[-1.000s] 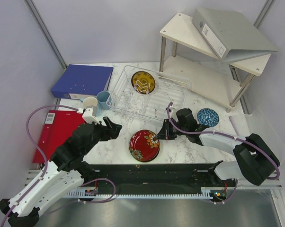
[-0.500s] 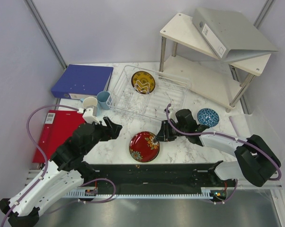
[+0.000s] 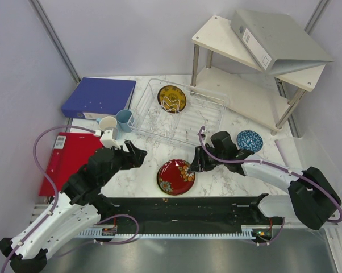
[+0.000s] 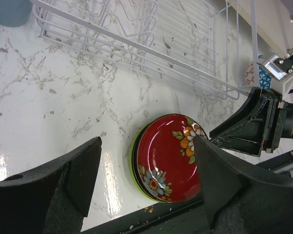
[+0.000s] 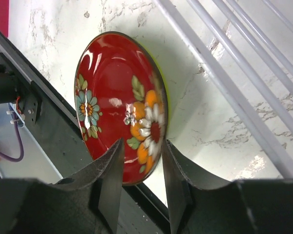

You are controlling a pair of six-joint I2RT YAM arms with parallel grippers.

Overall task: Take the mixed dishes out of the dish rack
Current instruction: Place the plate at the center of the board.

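The red bowl (image 3: 175, 177) with flower print rests on a black plate and a lime-green plate (image 4: 133, 168) near the table's front edge. My right gripper (image 3: 195, 165) is part open around the bowl's right rim, one finger inside and one outside (image 5: 141, 144). My left gripper (image 3: 138, 154) is open and empty, hovering left of the bowl (image 4: 171, 156). The clear dish rack (image 3: 199, 119) holds the yellow-brown patterned plate (image 3: 171, 98) upright at its back. The blue patterned bowl (image 3: 249, 140) sits on the table to the right. The cream mug (image 3: 107, 124) and a light blue cup (image 3: 124, 119) stand left of the rack.
A blue binder (image 3: 100, 96) lies at the back left and a red binder (image 3: 69, 156) at the left. The white two-tier shelf (image 3: 216, 34) with a grey binder (image 3: 279, 40) stands at the back right. A black rail (image 3: 182, 207) runs along the front edge.
The red bowl has come down and shifted slightly right and nearer, onto the plate stack. My left arm has barely moved.
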